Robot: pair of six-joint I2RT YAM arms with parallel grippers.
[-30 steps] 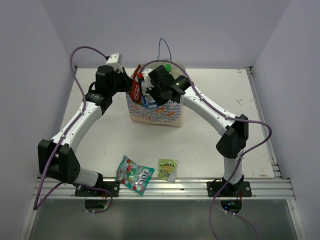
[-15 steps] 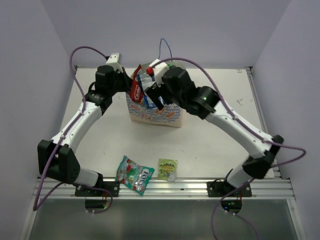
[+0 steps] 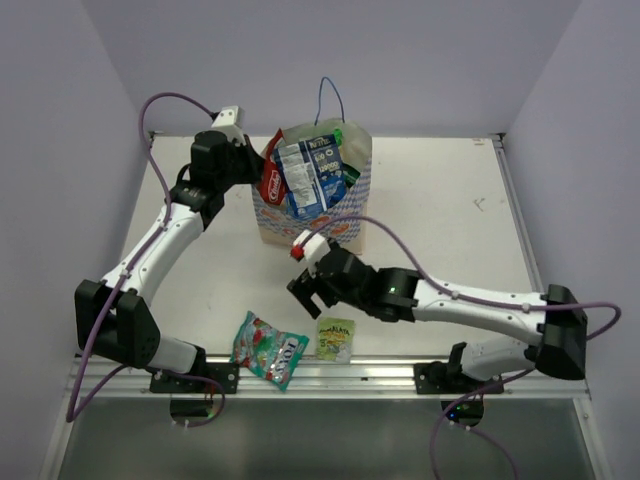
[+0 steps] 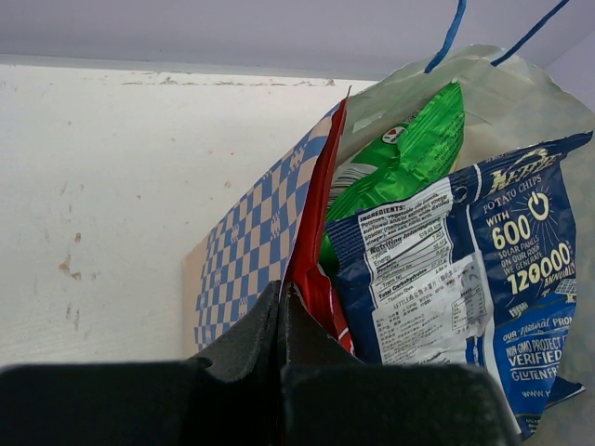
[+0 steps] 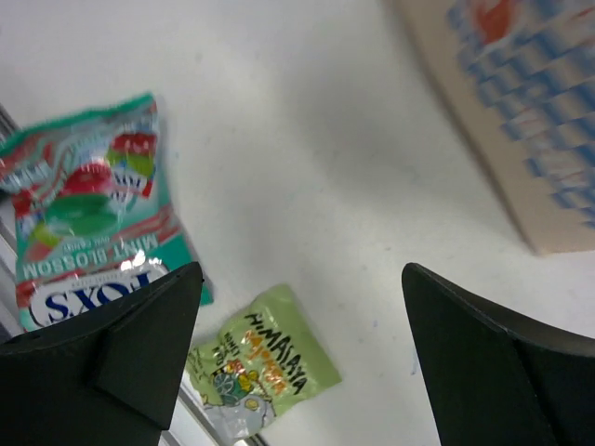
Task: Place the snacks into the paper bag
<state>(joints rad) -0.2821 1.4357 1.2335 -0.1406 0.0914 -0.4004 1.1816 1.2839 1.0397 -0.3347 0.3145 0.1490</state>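
Observation:
The paper bag (image 3: 312,228) stands upright at the back, its blue-checkered wall (image 4: 244,255) close in the left wrist view. A dark blue packet (image 3: 312,176) (image 4: 465,269), a red packet (image 3: 271,181) (image 4: 316,242) and a green packet (image 4: 411,149) stick out of its mouth. My left gripper (image 3: 259,162) (image 4: 282,295) is shut on the bag's left rim, beside the red packet. My right gripper (image 3: 308,290) (image 5: 302,307) hangs open and empty over the near table. Below it lie the yellow-green sachet (image 3: 336,338) (image 5: 260,367) and the colourful candy packet (image 3: 268,348) (image 5: 88,223).
A metal rail (image 3: 400,374) runs along the near edge, by the two loose packets. Thin blue string handles (image 3: 330,95) rise above the bag. Side walls close in the table left and right. A purple cable (image 3: 380,235) arcs over the right arm.
My right gripper has opened, left the dark blue packet in the bag's mouth, and swung down toward the near edge over the sachet. The left arm has not moved.

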